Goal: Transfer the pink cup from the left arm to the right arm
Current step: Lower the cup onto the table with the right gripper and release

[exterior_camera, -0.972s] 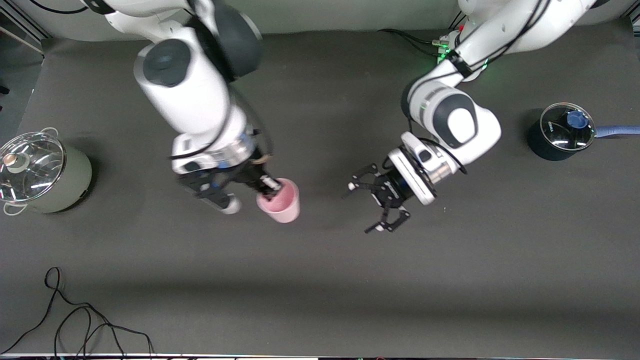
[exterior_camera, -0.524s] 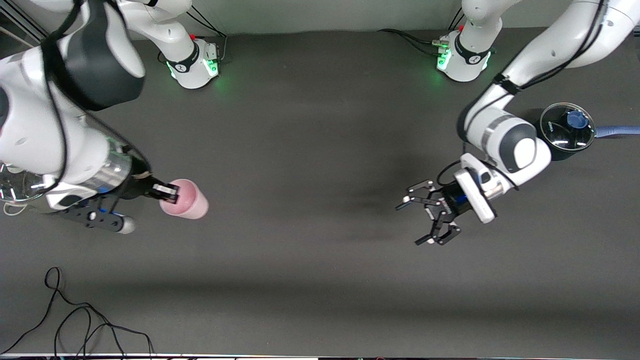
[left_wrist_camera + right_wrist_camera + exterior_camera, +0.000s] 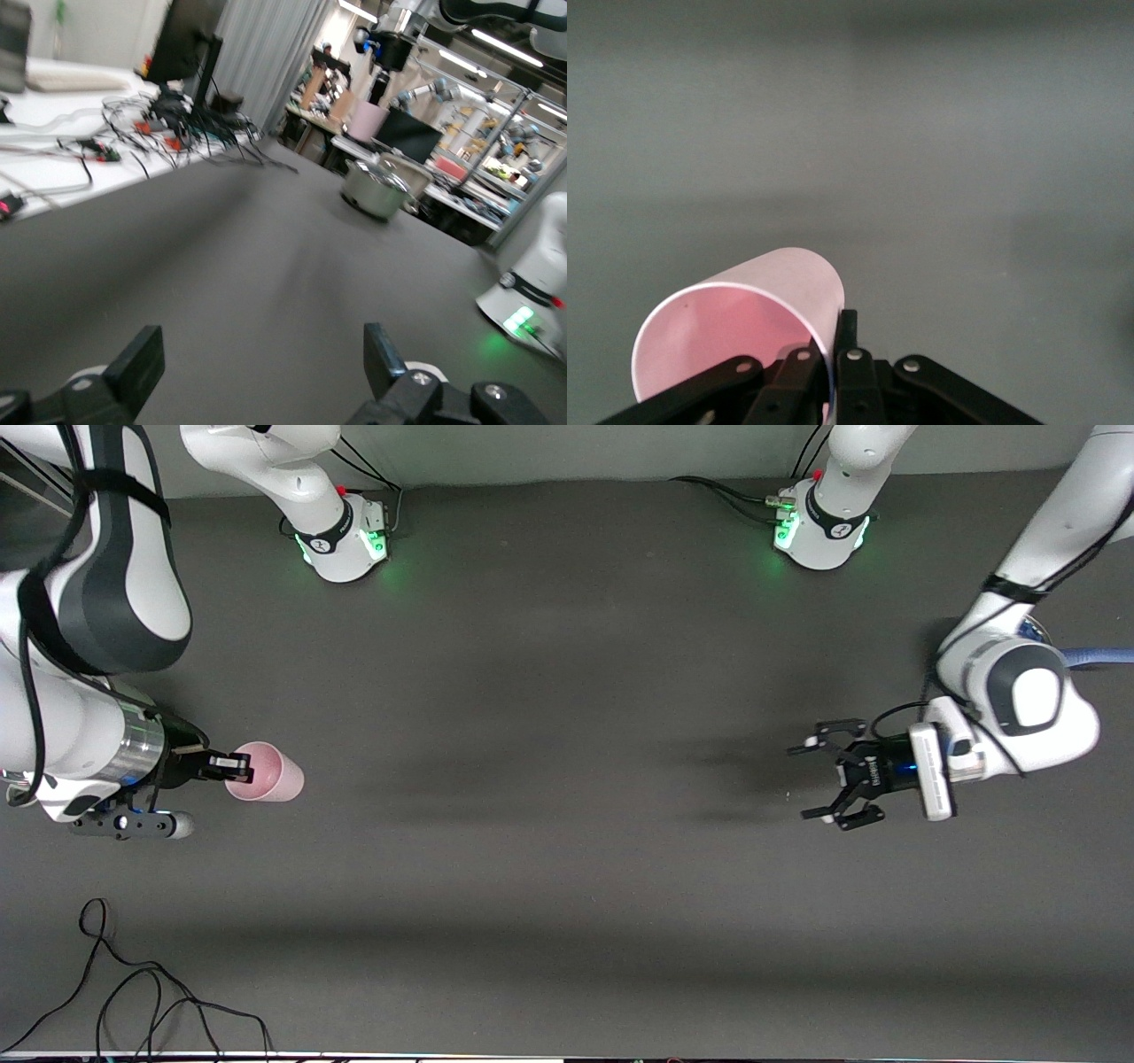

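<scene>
Two end effectors sit far apart on mid-frame level. At frame's left edge, the right end effector (image 3: 232, 765) is clenched on the cup (image 3: 266, 771) rim, cup on its side, axis pointing toward frame's right. Left end effector (image 3: 828, 781), spread and empty, hangs over the worktop (image 3: 567, 691) at frame's right.

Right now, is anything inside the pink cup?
One finger of the right gripper, shut on the pink cup's rim, reaches inside. The visible inner wall is bare pink; the part under the fingers is covered.
</scene>
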You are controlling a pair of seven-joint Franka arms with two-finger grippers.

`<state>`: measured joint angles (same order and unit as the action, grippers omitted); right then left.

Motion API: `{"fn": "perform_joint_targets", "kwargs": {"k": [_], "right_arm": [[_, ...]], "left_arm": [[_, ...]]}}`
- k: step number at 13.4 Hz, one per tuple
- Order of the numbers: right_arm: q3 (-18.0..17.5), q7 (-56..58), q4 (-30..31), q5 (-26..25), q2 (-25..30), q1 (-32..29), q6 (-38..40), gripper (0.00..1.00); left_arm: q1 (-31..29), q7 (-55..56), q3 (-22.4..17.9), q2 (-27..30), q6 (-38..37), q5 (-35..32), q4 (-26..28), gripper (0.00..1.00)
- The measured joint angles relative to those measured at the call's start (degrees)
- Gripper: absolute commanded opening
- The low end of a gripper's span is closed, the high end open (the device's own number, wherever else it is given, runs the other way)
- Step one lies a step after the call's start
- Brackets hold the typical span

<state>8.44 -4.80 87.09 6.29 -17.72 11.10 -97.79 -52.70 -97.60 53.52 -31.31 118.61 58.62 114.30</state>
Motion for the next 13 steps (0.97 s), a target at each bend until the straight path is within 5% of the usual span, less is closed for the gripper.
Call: {"fn": "perform_joint_targets", "kwargs": {"k": [7, 13], "right_arm": [[5.01, 9.70, 18.75, 1.48, 2.49, 0.01, -19.30, 0.00], [6.51, 15.34, 34.98, 4.65, 2.42, 0.11, -41.27, 0.00]], "left_arm": [[-4.34, 35.94, 0.75, 0.77, -25.76, -33.73, -19.56, 1.00], [-3.33, 39.30, 1.63, 1.50, -38.83, -51.95, -33.71, 1.00]]}}
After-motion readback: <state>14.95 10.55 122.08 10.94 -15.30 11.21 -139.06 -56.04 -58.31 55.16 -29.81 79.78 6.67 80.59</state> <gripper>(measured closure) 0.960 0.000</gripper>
